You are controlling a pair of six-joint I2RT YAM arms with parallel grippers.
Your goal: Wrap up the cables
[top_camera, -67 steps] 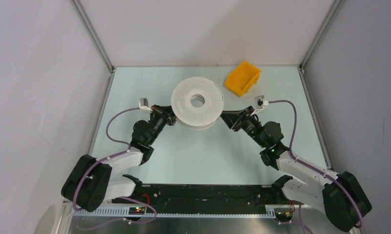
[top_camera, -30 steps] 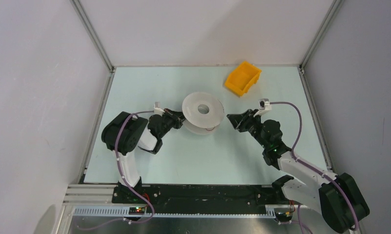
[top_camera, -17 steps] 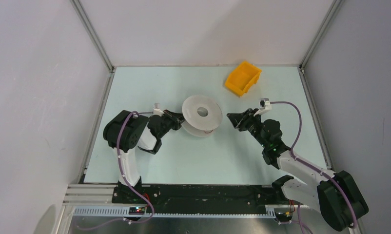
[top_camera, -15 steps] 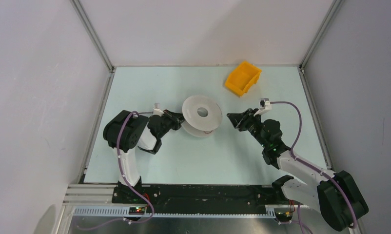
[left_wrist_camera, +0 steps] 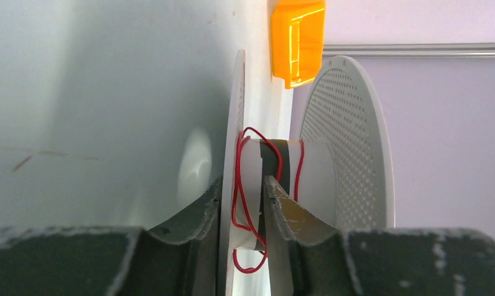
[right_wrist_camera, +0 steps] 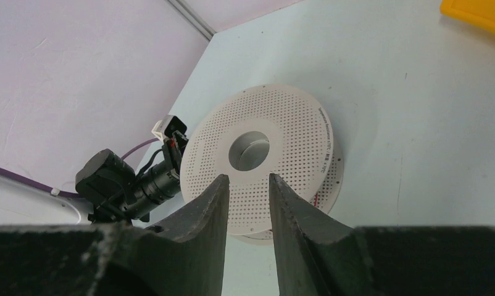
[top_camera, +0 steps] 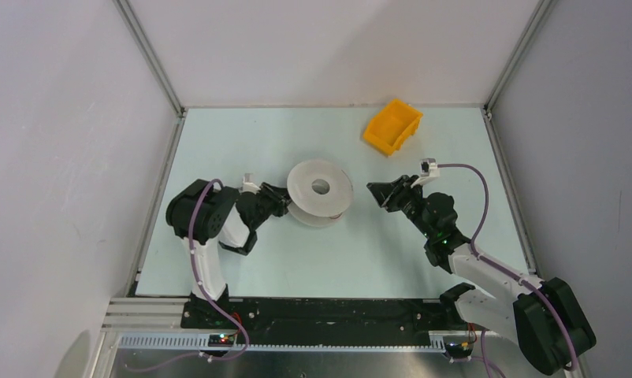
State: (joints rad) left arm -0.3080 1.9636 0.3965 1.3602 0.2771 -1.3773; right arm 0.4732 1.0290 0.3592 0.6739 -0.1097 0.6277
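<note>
A white spool (top_camera: 319, 191) with perforated flanges sits mid-table. The cables are thin red wire (left_wrist_camera: 237, 185), looped loosely round the hub beside a black strip (left_wrist_camera: 271, 161), with one loop hanging below. My left gripper (left_wrist_camera: 242, 180) is at the spool's left edge (top_camera: 280, 203). It is open and straddles the lower flange (left_wrist_camera: 239, 92): one finger lies against it, the other stands off with the wire in the gap. My right gripper (top_camera: 373, 191) hovers to the right of the spool (right_wrist_camera: 288, 123), open and empty (right_wrist_camera: 248, 179). A bit of red wire (right_wrist_camera: 315, 197) peeks out under the top flange.
An orange bin (top_camera: 392, 126) lies at the back right of the table, also in both wrist views (left_wrist_camera: 297, 43) (right_wrist_camera: 476, 12). Grey walls and aluminium rails (top_camera: 151, 67) enclose the table on three sides. The left wrist camera (right_wrist_camera: 134, 182) sits close by the spool.
The left jaws have opened off the spool's flange. The spool, tilted up before, has dropped flatter and shifted slightly left. The right arm has moved down and sideways.
</note>
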